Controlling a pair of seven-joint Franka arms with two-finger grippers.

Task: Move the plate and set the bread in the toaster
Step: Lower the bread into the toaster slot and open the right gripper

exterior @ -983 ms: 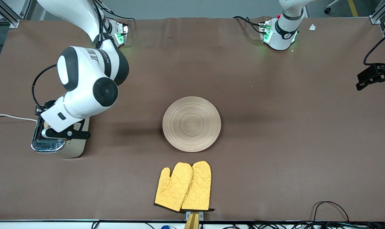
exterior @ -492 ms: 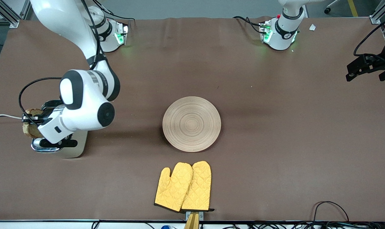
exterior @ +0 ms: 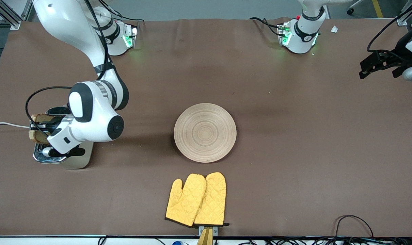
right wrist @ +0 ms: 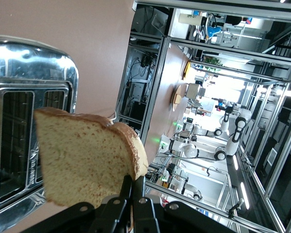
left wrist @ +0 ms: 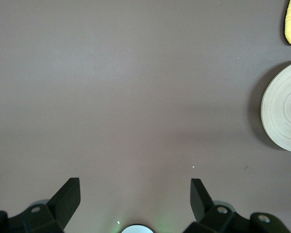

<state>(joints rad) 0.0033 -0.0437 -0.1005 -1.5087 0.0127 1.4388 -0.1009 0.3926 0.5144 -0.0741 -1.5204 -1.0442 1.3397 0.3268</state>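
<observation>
Right claw (right wrist: 132, 194) clamps bread (right wrist: 85, 162) over toaster (exterior: 61, 154); square slice edge-on with slot, lower straight. Left claw (left wrist: 136, 194) wide, waiting.

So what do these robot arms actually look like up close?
Both are glossy white with rounded joints and black bands and caps. The right arm has a black cable looping beside its wrist. Each base glows green. The right pincer and the left pincer are black, with two flat fingers.

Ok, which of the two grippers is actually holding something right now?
The right gripper, up over the toaster: its fingers are shut on the bread. The left gripper hangs open and empty at the left arm's end of the table.
</observation>
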